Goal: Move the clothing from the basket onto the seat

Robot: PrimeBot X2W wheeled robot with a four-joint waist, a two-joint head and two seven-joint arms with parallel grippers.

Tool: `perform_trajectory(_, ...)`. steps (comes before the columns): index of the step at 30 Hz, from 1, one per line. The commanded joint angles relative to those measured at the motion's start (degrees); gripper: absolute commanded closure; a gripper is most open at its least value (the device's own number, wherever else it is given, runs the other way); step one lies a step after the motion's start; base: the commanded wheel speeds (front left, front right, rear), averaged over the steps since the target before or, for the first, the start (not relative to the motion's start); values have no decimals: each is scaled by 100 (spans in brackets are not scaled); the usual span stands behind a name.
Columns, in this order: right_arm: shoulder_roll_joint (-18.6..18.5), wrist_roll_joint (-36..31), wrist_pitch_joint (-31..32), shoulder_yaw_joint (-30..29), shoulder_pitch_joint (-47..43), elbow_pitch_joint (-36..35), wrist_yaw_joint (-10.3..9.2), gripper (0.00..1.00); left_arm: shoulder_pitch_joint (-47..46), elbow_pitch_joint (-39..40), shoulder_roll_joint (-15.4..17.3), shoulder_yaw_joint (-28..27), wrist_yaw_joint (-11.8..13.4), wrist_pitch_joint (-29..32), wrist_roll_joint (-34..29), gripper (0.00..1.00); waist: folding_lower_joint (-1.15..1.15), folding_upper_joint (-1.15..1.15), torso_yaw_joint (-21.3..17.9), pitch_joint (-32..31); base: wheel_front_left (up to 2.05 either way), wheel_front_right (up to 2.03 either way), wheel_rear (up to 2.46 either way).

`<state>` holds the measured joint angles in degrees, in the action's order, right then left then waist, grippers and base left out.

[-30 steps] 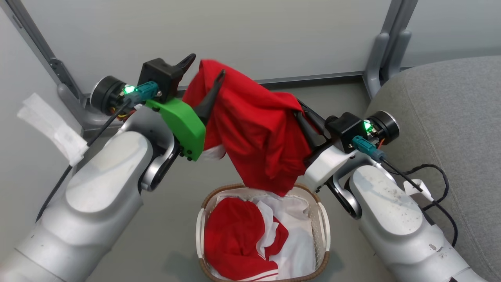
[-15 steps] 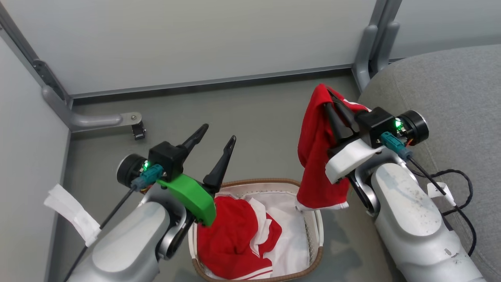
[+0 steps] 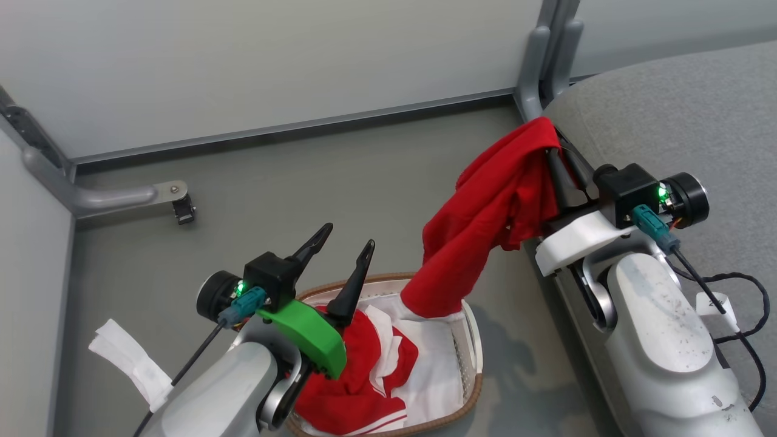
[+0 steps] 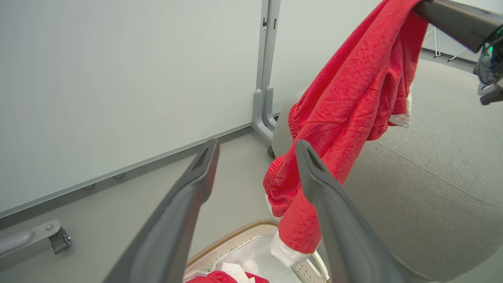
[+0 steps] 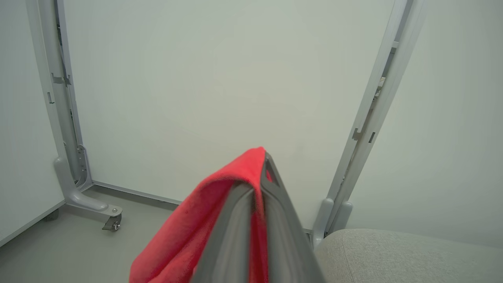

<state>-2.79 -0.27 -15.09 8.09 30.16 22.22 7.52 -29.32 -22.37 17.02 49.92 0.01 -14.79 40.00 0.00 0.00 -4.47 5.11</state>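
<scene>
Sofa (image 3: 680, 103): grey, rounded, on my right in the head view, nothing red lying on it. Floor (image 3: 303, 182): grey, bounded by a pale wall (image 3: 273, 54) on metal posts. Basket (image 3: 475, 358): cream, perforated, brown woven rim, standing on the floor between my arms and just beside the sofa's base. Garment (image 3: 491, 212): red with a white cuff, pinched near its top by my right gripper (image 3: 555, 164) and hanging in a long fold beside the sofa's edge; its cuffed lower end reaches the far rim of the basket, and I cannot tell whether it touches. Clothes (image 3: 358, 388): more red fabric with white stripe trim, bunched in the left half of the basket. Liner (image 3: 437, 376): a plain white sheet, showing in the right half of the basket. My right gripper is clamped tight on the garment, the cloth draped over both fingers, as the right wrist view shows. My left gripper (image 3: 349, 235) is spread wide and empty at the basket's far-left rim, its fingers (image 4: 188, 204) angled up and clear of the cloth.
</scene>
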Motion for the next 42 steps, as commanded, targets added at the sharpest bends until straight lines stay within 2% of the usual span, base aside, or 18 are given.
perform_trajectory(1, -21, -60, -12, -7, -73, -95, -6, 100, 100, -1, -22, -53, -8, -41, -40, 0, 0, 0, -236, 97, 0, 0, 0)
perform_trajectory(12, -151, -215, -13, -556, -517, -763, -7, 100, 28, 26, -180, -159, -141, -36, -433, 0, 0, 0, -1242, 502, 0, 0, 0)
perform_trajectory(20, -187, -185, -12, -894, -658, -884, -7, 100, -106, -91, -237, -67, -229, -37, -607, 0, 0, 0, -1598, 751, 0, 0, 0)
perform_trajectory(25, -166, -167, -13, -1006, -637, -864, -7, 100, -179, -121, -267, -8, -234, -37, -672, 0, 0, 0, -1608, 858, 0, 0, 0)
perform_trajectory(32, -171, -106, -12, -1158, -377, -635, -7, 100, -301, -58, -264, 103, -238, -17, -752, 0, 0, 0, -1426, 1078, 0, 0, 0)
perform_trajectory(36, -380, -77, -11, -1195, 91, -299, -7, 100, -377, 50, -223, 140, -234, 14, -829, 0, 0, 0, -1296, 1253, 0, 0, 0)
perform_trajectory(42, -989, 72, 283, -1114, 1503, 150, -7, 100, -549, 249, -211, 232, -206, 94, -972, 0, 0, 0, -1056, 1584, 0, 0, 0)
